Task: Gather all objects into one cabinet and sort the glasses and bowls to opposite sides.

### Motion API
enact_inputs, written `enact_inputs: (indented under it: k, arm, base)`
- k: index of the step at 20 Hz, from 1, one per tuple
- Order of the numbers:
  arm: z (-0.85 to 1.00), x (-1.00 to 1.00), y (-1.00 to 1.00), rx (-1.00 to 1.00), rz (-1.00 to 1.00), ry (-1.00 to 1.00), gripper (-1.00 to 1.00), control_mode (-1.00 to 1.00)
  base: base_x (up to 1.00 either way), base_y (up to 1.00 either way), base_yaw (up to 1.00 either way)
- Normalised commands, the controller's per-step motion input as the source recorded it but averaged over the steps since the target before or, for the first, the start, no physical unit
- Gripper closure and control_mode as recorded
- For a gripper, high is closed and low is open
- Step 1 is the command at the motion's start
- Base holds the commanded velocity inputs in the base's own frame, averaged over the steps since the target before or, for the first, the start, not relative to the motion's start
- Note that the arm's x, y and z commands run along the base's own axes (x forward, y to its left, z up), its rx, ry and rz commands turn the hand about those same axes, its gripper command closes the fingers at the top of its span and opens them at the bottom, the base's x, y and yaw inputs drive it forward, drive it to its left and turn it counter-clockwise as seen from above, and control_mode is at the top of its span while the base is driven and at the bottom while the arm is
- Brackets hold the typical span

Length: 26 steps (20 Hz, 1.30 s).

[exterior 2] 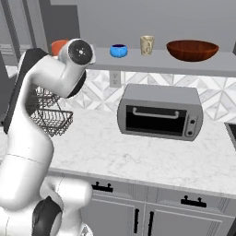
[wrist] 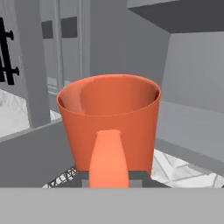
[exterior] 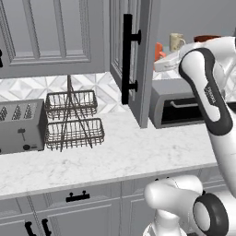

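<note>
The orange cup [wrist: 109, 118] is held in the gripper beside the open door [exterior: 138, 60], and the jaws are closed on its handle.

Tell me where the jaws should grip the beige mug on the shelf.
Grip the beige mug across its body from the open front of the shelf. It stands upright with clear gaps to the blue cup and red-brown bowl.

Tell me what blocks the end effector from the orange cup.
Nothing visible does: in the hand view the orange handled cup is already held in the gripper, its handle facing the camera.
</note>
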Motion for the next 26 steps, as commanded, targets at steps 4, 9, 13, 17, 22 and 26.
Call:
enact_inputs:
  k: [4, 9, 13, 17, 22, 26]
  arm:
    - [0.00, 0.83, -0.06, -0.07, 0.00, 0.09, 1.00, -1.00]
    - [-0.30, 0.82, -0.08, 0.00, 0.00, 0.07, 1.00, -1.00]
    - [-0.35, 0.75, 0.01, 0.00, 0.00, 0.00, 1.00, -1.00]
    - [-0.06, 0.82, -0.01, 0.00, 0.00, 0.00, 1.00, -1.00]
    - [0.00, 0.73, -0.01, -0.01, 0.00, 0.00, 1.00, -1.00]
    - [-0.01, 0.68, 0.00, -0.05, 0.00, 0.02, 1.00, -1.00]
  base:
    - [0.00, 0.00, 0.00]
    - [0.00, 0.00, 0.00]
    - [0.00, 0.00, 0.00]
    - [0.00, 0.00, 0.00]
    - [0.00, 0.00, 0.00]
    - [0.00, 0.00, 0.00]
